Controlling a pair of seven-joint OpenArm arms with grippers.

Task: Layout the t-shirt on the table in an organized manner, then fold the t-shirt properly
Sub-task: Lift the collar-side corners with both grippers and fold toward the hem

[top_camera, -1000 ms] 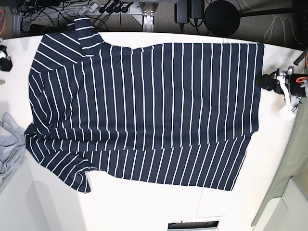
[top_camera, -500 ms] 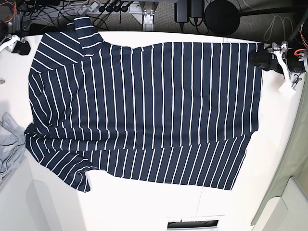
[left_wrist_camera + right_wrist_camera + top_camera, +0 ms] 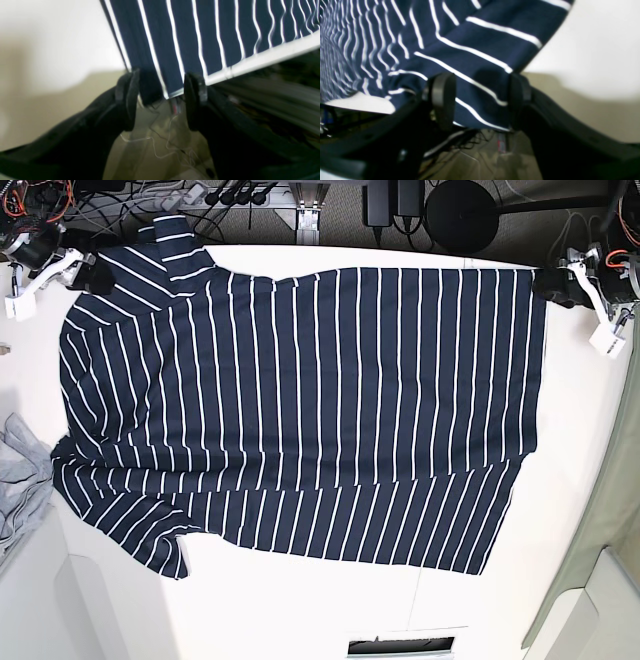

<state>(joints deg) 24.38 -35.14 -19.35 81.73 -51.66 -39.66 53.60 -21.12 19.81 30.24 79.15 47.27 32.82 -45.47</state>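
The t-shirt [image 3: 300,410] lies flat on the table [image 3: 300,610], a hand [image 3: 553,283] at each far corner.

The left gripper [image 3: 553,284] is now up at the table's [image 3: 300,600] far corner, at the t-shirt's [image 3: 300,400] hem corner, no longer beside the hem's middle. The right gripper [image 3: 92,272] has come into view at the far sleeve. Both stand part open above the cloth edge

Both arms reach to the far corners, the left end effector [image 3: 160,100] and the right end effector [image 3: 477,100] each pointing steeply down with pads part open, above cloth edges without pinching them.
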